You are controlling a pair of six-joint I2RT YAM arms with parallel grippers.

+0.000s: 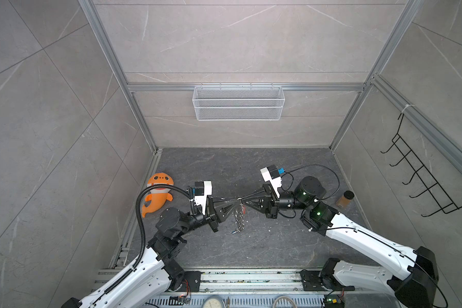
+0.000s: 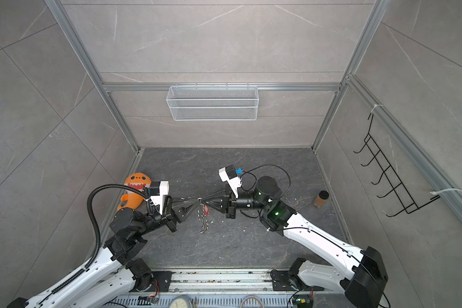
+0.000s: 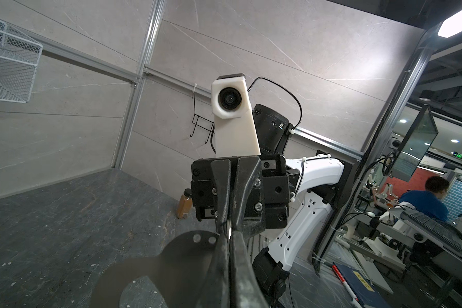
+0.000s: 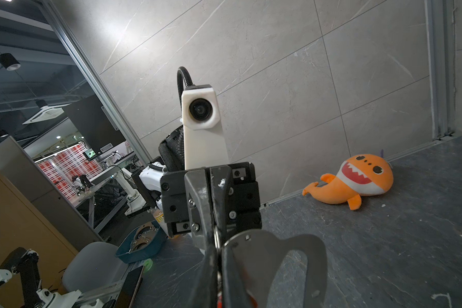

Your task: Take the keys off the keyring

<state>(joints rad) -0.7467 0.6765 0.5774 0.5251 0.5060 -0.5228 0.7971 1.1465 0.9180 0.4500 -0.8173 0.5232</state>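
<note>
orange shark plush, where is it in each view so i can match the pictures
Top view: orange shark plush lies on the table at its left edge, beside the left arm's black hose.
Top view: same place, the hose crossing in front of it.
Left wrist: not in it.
Right wrist: it lies on the table by the wall.
Shared landmark: the keyring, held up between both arms, in all four views.

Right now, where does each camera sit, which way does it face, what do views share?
Top views: overhead, looking down on left arm, right arm, left gripper and right gripper shut on the keyring.
Left wrist: on left arm, facing right gripper, brown jar.
Right wrist: on right arm, facing left gripper, shark toy.
Shared: all show both grippers meeting.
</note>
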